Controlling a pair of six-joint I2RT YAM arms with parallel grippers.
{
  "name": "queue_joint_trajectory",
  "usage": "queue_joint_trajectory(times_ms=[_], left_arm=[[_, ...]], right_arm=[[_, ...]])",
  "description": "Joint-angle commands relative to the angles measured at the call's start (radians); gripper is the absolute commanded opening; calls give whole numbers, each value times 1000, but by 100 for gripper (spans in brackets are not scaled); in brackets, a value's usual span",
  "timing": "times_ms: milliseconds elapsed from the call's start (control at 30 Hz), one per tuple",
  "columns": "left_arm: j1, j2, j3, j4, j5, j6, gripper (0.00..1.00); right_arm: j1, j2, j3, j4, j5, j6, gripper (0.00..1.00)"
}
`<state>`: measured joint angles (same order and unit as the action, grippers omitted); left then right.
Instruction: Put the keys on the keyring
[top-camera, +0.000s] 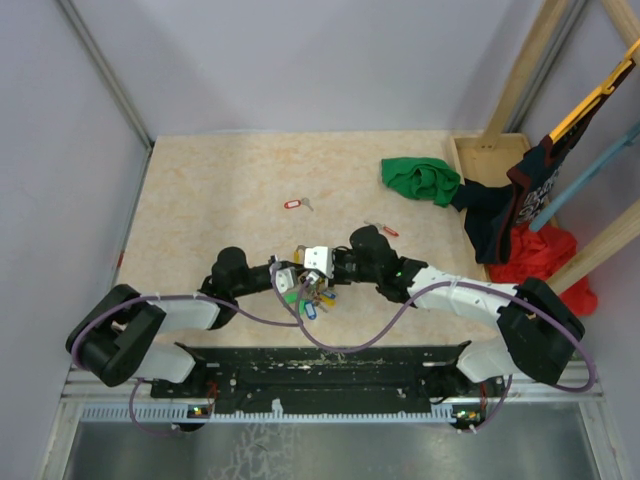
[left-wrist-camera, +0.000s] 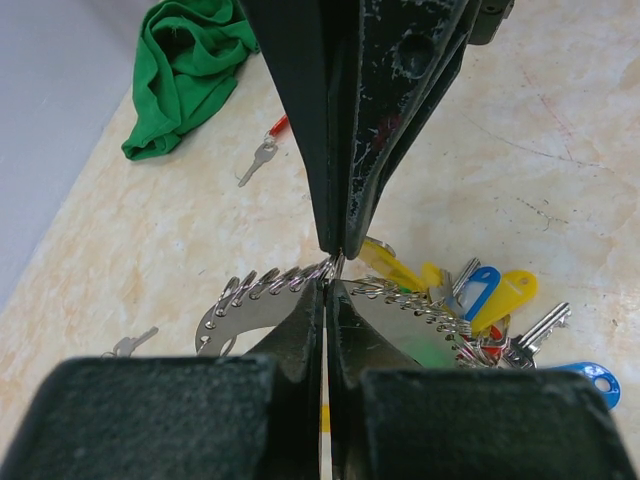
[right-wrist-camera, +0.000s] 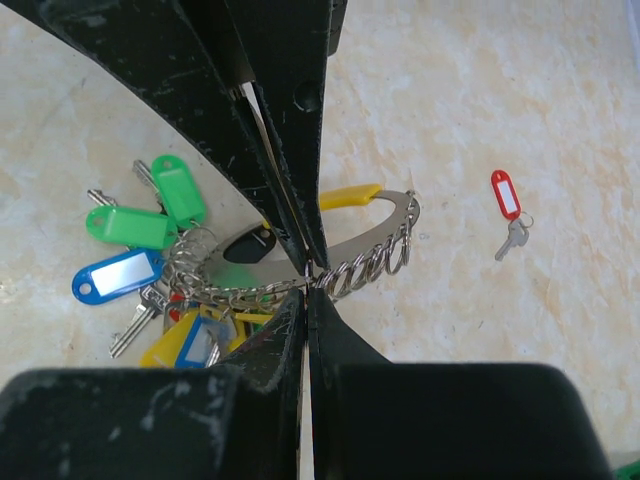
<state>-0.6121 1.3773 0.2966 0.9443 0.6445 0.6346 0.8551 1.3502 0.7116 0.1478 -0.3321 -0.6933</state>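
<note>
Left claw (left-wrist-camera: 323, 304) and right claw (right-wrist-camera: 306, 272), both pinched shut, grip the keyring (right-wrist-camera: 380, 226) from opposite sides at the near middle of the counter (top-camera: 200, 200). Threading seems in hand; next likely calls for one claw to release and feed a key on.

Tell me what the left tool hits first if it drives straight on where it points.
The right tool: its closed tips face the left tool head-on across the keyring both seem to pinch. Depth is unclear, but hardly any gap shows.
</note>
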Motion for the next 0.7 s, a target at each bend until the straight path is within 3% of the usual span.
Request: queue_joint_trajectory(times_ms=[0,667], left_arm=[[-18,-27,-3,108,29,-35,0],[3,5,-74,412,-60,-285,0]], right_arm=[[11,-20,10,124,-103,22,0],[-82,65,-60,321,-271,141,0]])
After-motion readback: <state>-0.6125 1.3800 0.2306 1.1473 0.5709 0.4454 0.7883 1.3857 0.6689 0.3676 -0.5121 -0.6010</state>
